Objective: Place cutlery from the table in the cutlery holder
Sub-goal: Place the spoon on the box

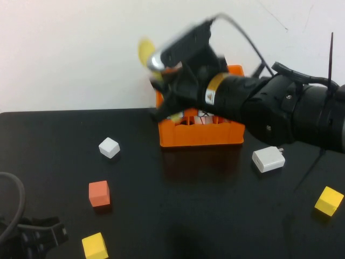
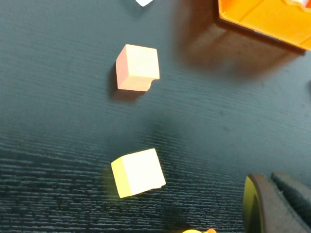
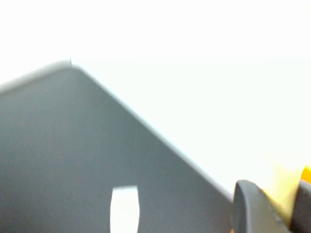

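Observation:
My right gripper (image 1: 160,67) hangs above the left end of the orange cutlery holder (image 1: 200,135) at the back of the black table (image 1: 178,216). It is shut on the pale yellow spoon (image 1: 144,51), whose bowl sticks up to the left, blurred. In the right wrist view the spoon (image 3: 282,191) sits between the dark fingers (image 3: 248,208) of my right gripper (image 3: 279,199). My left gripper (image 1: 32,237) hangs well above the table at the near left corner; in its wrist view (image 2: 273,178) the fingers lie close together and empty. The fork is out of view.
A white cube (image 1: 109,147), an orange cube (image 1: 99,193) and a yellow cube (image 1: 94,245) lie left of centre. A white block (image 1: 268,159) and another yellow cube (image 1: 329,200) lie on the right. The right arm spans the back right.

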You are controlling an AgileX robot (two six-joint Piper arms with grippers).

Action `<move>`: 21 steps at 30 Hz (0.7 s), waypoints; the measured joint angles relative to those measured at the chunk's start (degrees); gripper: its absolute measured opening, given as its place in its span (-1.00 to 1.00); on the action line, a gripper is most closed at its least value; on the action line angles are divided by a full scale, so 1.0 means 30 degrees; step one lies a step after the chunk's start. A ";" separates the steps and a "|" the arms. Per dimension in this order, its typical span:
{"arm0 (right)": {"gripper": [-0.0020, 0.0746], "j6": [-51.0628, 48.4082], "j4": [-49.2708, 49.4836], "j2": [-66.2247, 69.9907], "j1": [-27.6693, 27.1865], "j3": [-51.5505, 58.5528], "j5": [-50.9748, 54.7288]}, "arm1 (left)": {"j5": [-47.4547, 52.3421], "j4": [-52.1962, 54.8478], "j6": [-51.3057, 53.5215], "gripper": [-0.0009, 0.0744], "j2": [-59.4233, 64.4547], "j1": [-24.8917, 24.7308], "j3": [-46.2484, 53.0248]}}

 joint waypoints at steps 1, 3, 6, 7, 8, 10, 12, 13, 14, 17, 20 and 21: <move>-0.61 -0.0161 -0.0044 0.0038 -0.0042 -0.0141 -0.0890 | 0.0000 0.0000 0.0012 -0.98 0.0000 0.0000 0.0000; -0.61 -0.0527 -0.0057 0.0320 -0.0107 -0.0564 -0.2451 | 0.0000 0.0000 0.0027 -0.98 0.0000 0.0000 0.0000; -0.61 -0.1286 -0.0021 0.1114 -0.0355 -0.1402 -0.3221 | 0.0000 -0.0009 0.0027 -0.98 0.0000 0.0000 0.0000; -0.61 -0.1506 0.0022 0.1486 -0.0397 -0.1672 -0.3221 | 0.0000 -0.0009 0.0027 -0.98 0.0000 0.0000 0.0000; -0.61 -0.1654 0.0056 0.1887 -0.0493 -0.2025 -0.3231 | 0.0000 -0.0009 0.0027 -0.98 0.0000 0.0000 0.0000; -0.61 -0.1944 0.0143 0.2638 -0.0620 -0.2749 -0.3263 | 0.0000 -0.0009 0.0027 -0.98 0.0000 0.0000 0.0000; -0.61 -0.2270 0.0143 0.3420 -0.0837 -0.3465 -0.3310 | 0.0000 -0.0009 0.0027 -0.98 0.0000 0.0000 0.0000; -0.61 -0.2348 0.0185 0.3724 -0.0951 -0.3744 -0.3481 | 0.0000 -0.0009 0.0057 -0.98 -0.0008 0.0000 0.0000; -0.61 -0.2434 0.0363 0.4093 -0.1089 -0.4057 -0.3700 | 0.0000 -0.0009 0.0057 -0.98 -0.0041 0.0000 0.0000; -0.61 -0.2471 0.1506 0.5037 -0.1494 -0.4785 -0.4222 | 0.0000 -0.0009 0.0098 -0.98 -0.0041 0.0000 0.0000; -0.61 -0.2471 0.3275 0.5688 -0.1908 -0.5094 -0.4542 | -0.0062 -0.0009 0.0131 -0.98 -0.0041 0.0000 0.0000; -0.61 -0.2471 0.3817 0.5874 -0.2001 -0.5094 -0.4628 | -0.0062 -0.0009 0.0168 -0.98 -0.0041 0.0000 0.0000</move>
